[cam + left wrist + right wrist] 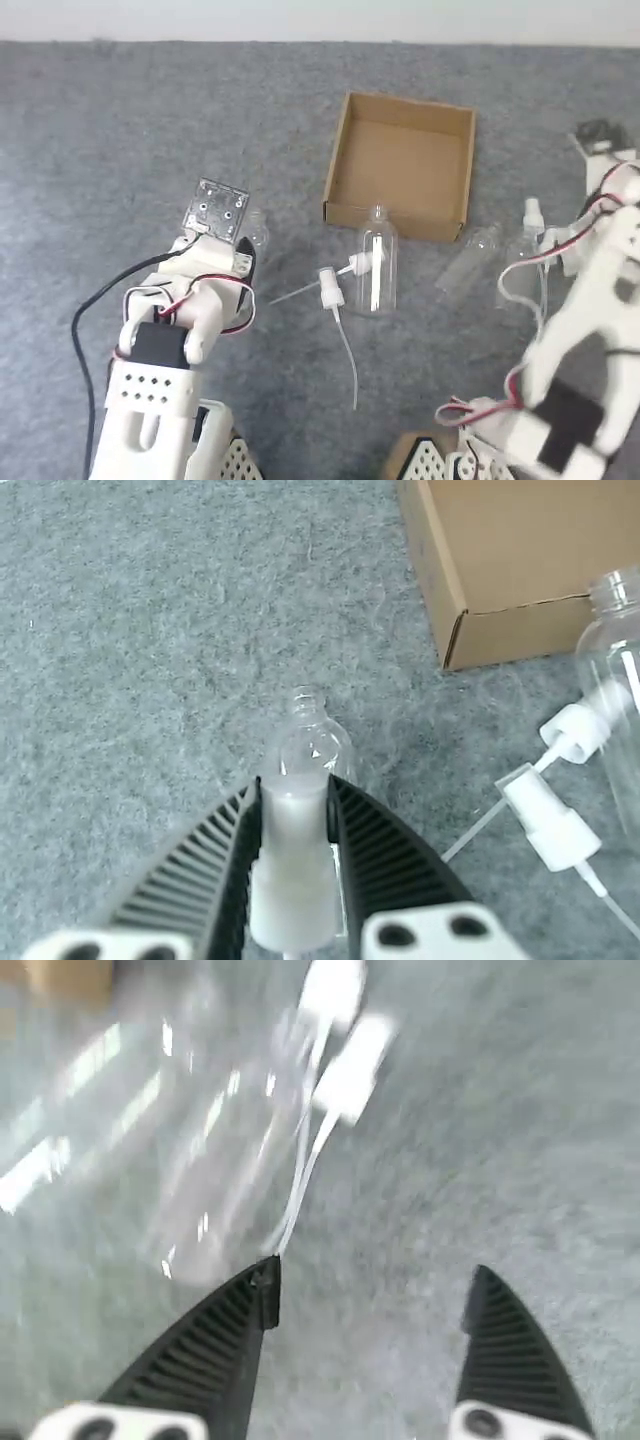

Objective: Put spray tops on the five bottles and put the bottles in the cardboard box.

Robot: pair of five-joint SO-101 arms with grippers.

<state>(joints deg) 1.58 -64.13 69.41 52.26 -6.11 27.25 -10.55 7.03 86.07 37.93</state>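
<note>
My left gripper (293,790) is shut on a white spray top, held above a clear, uncapped bottle (303,742) that lies on the grey carpet, its neck pointing away from the wrist; in the high view this bottle (256,232) lies left of the cardboard box (400,165). An uncapped bottle (377,262) stands upright in front of the box, with two white spray tops (331,288) and their long tubes beside it. My right gripper (370,1290) hangs open over the carpet near lying clear bottles (150,1110) and a spray top (345,1080). The right arm (600,290) stands at the right edge.
The open box's corner (500,590) is close to my left gripper. More clear bottles (470,255) lie right of the box, near a spray top (533,213). Bare grey carpet stretches along the far left side.
</note>
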